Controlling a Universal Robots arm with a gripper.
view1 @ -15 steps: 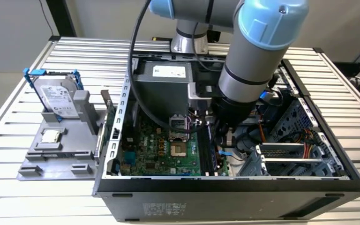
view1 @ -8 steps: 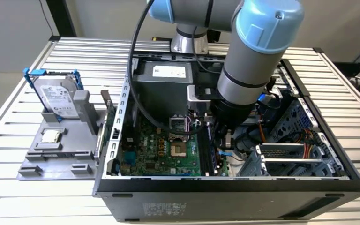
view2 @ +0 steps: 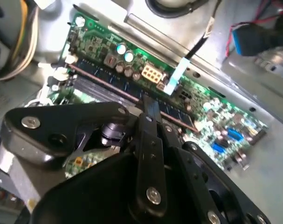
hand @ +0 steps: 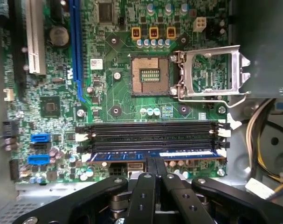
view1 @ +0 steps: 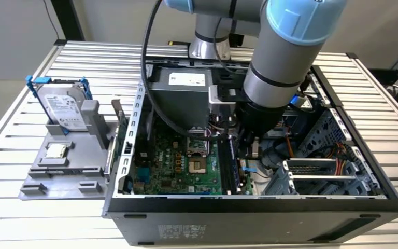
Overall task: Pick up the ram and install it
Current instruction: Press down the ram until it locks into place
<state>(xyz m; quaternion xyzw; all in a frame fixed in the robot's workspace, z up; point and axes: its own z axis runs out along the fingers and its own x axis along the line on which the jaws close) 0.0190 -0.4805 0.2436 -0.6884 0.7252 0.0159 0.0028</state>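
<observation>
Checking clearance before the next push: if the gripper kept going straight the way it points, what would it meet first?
Probably the ram, right at the gripper tips, lying along the motherboard's memory slots.

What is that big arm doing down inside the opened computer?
The robot arm has reached into the open computer case and its tool is at the row of memory slots on the motherboard. In both wrist views the ram stands on edge in the slot nearest the tool, with the closed fingers at its top edge. On the grey tray beside the case, a hard drive and a small processor chip are waiting.
</observation>
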